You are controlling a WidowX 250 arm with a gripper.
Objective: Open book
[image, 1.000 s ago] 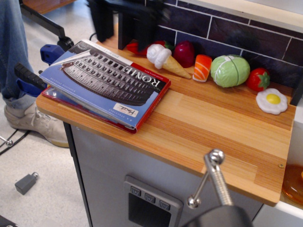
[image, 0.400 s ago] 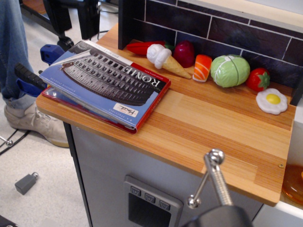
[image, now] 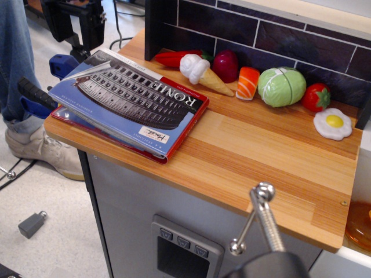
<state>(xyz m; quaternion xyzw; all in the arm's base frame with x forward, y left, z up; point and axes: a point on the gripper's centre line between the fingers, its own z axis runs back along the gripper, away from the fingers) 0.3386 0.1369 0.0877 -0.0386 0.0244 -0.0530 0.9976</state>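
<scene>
Moved: since the earlier frame my gripper (image: 74,20) has swung from above the worktop's back left part out past the worktop's far left corner; the book has not shifted.
Gripper: dark, at the top left edge of view, holding nothing; whether its jaws stand wide or narrow I cannot tell.
Book (image: 130,99): closed, blue ROME cover up, on the left end of the worktop (image: 261,168), one corner overhanging.
Relation: the book lies just below and right of my gripper, long axis running roughly along the front edge.
Neighbours: ice-cream cone (image: 200,72) near the book's far edge, clear of it.
Judgement: opening not yet begun.
</scene>
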